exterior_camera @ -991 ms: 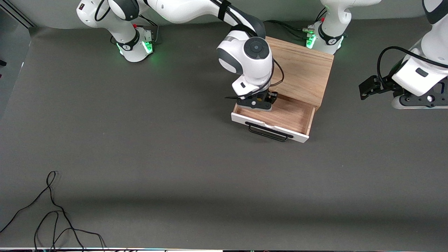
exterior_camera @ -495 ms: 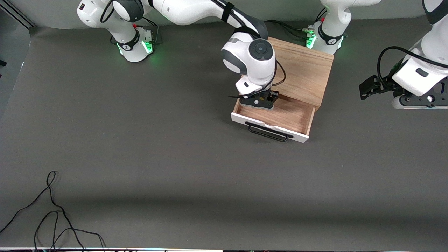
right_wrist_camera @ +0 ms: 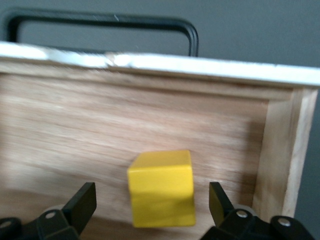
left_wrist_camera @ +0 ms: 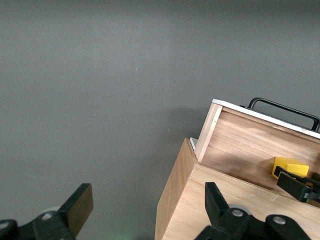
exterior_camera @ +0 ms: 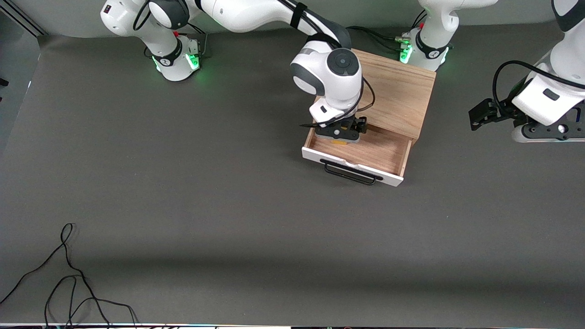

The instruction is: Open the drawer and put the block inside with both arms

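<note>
front: right gripper (exterior_camera: 338,135) over pulled-out drawer (exterior_camera: 365,153) of oak box (exterior_camera: 397,93), releasing | left wrist: left gripper (left_wrist_camera: 145,212) fingers spread, empty, waiting off box's left-arm end | right wrist: fingers apart, yellow block (right_wrist_camera: 161,187) on drawer floor between them, near corner

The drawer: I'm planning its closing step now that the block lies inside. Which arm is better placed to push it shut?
Probably the right. The right gripper hangs open in the drawer, over the block. The left gripper, also open, waits off the box, toward the left arm's end.
</note>
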Robot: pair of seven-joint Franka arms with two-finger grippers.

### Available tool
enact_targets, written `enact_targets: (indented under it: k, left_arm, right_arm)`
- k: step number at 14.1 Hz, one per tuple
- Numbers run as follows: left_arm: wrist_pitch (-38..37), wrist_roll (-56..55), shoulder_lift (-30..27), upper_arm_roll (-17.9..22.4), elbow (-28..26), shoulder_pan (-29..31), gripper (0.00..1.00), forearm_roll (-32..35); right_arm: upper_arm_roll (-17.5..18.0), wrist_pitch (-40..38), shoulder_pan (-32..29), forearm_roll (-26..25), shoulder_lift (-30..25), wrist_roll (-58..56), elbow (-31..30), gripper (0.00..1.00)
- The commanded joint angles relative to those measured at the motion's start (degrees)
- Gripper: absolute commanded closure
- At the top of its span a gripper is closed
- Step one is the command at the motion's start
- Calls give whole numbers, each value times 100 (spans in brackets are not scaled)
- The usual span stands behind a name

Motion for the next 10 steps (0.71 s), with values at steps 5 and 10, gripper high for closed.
enact_targets:
  k: [5,10]
  left_arm:
    - [-67,106,-50,-15,0,28,0,17]
    - [-67,106,-50,-15,0,28,0,17]
  right_arm:
    - [-324,-1005,-1014,-67,-1401,-1318,-147,0]
    - [-359,-1411,-2500,4,-2887,-2647,-1358,0]
